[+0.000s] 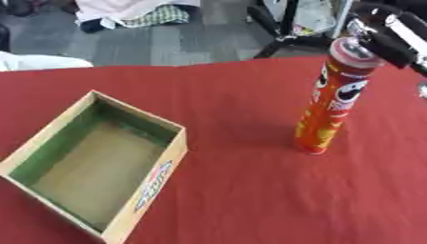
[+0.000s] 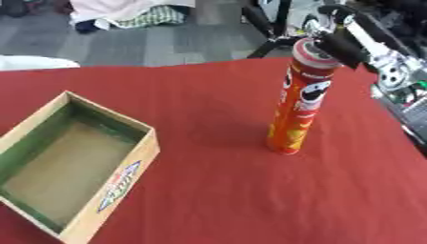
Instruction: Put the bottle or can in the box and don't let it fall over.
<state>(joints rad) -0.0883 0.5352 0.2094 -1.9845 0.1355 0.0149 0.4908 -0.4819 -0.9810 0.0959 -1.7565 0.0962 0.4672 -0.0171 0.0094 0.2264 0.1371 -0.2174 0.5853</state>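
A tall orange-red chip can [image 2: 296, 107] with a pale, red-rimmed lid stands upright on the red table [image 1: 242, 190], right of the middle. My right hand [image 2: 340, 44] comes in from the upper right and sits against the can's top, at the lid's right and far side. Blur hides how the hand meets the lid. An open cardboard box [image 1: 92, 162] with a green inner rim and a bare brown floor lies at the left, nothing inside it. A stretch of bare cloth separates box and can. My left hand shows in neither view.
The table's far edge runs well behind the can. Beyond it are a grey floor, black stand legs [image 1: 279, 35] and a heap of cloth [image 1: 133, 14]. The red cloth runs on well to the right of the can in the right eye view.
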